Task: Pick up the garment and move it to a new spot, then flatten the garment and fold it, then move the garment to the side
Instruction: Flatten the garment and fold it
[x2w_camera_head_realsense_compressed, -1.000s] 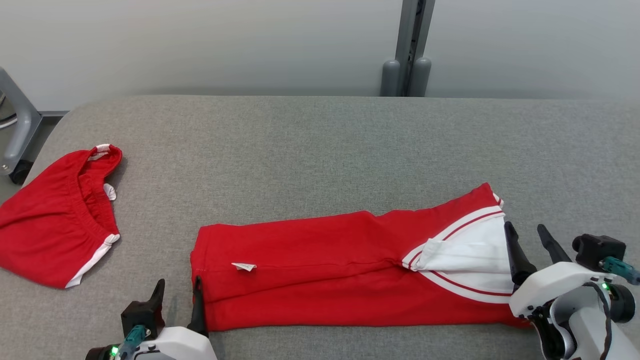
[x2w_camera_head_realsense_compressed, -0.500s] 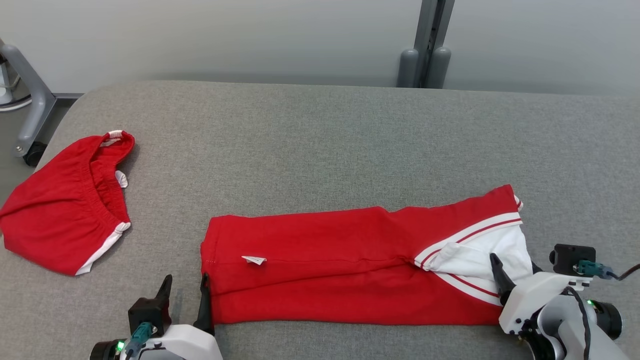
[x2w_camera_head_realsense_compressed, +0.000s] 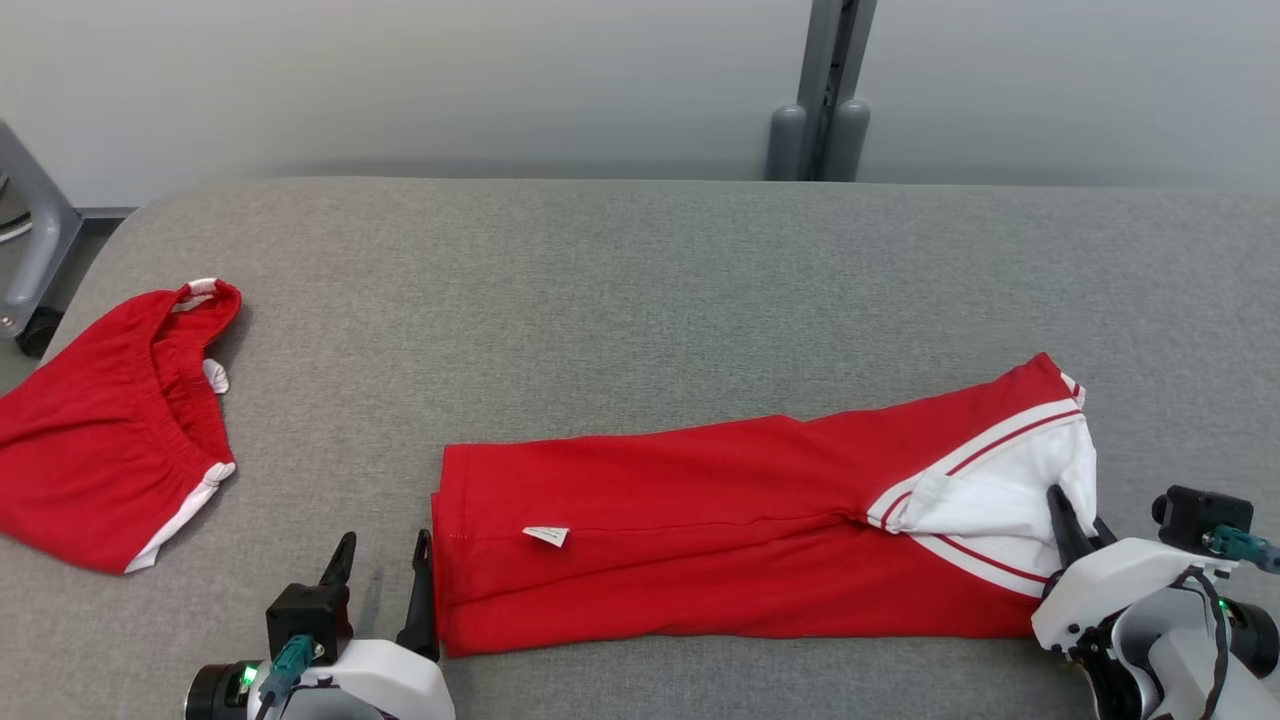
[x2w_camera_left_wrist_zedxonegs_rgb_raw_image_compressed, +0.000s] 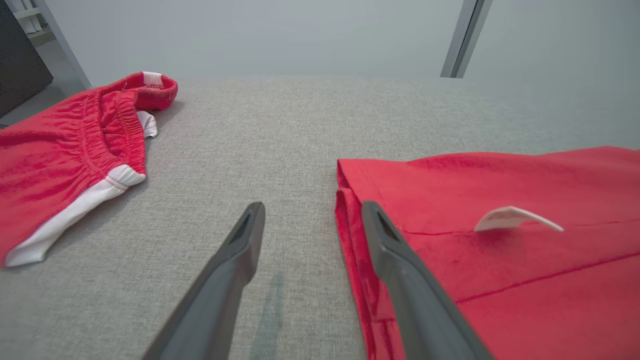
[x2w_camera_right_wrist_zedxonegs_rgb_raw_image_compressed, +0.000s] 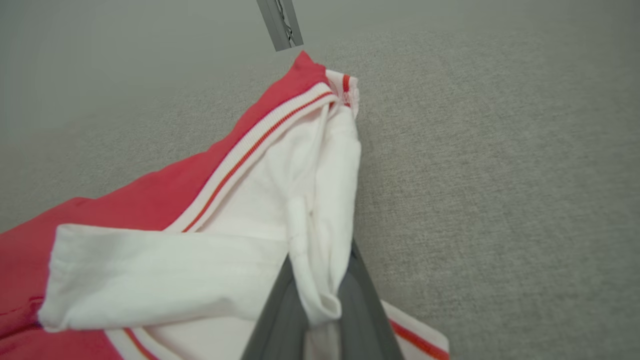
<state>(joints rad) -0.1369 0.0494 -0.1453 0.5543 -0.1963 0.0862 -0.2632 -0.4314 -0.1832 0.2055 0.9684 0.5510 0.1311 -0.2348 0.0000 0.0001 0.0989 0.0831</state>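
1. The right gripper (x2w_camera_head_realsense_compressed: 1068, 512) is clamping white collar fabric (x2w_camera_right_wrist_zedxonegs_rgb_raw_image_compressed: 280, 210) at the right end of the garment (x2w_camera_head_realsense_compressed: 700, 530); a one-layer hold is probably risking unfolding.
2. The left gripper (x2w_camera_head_realsense_compressed: 386, 537) is gaping wide astride the garment's left edge.
3. The garment is lying folded on the bench (x2w_camera_head_realsense_compressed: 640, 300), with the shorts (x2w_camera_head_realsense_compressed: 100, 450) well to its left.

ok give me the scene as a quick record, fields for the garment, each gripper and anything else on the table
surface: grey table
red garment: lying in a long folded strip, white-trimmed end toward the robot's right
right gripper: shut on the white fabric at that end
left gripper: open at the garment's left edge, one finger over bare table
red shorts: on the table's left side, apart from the garment
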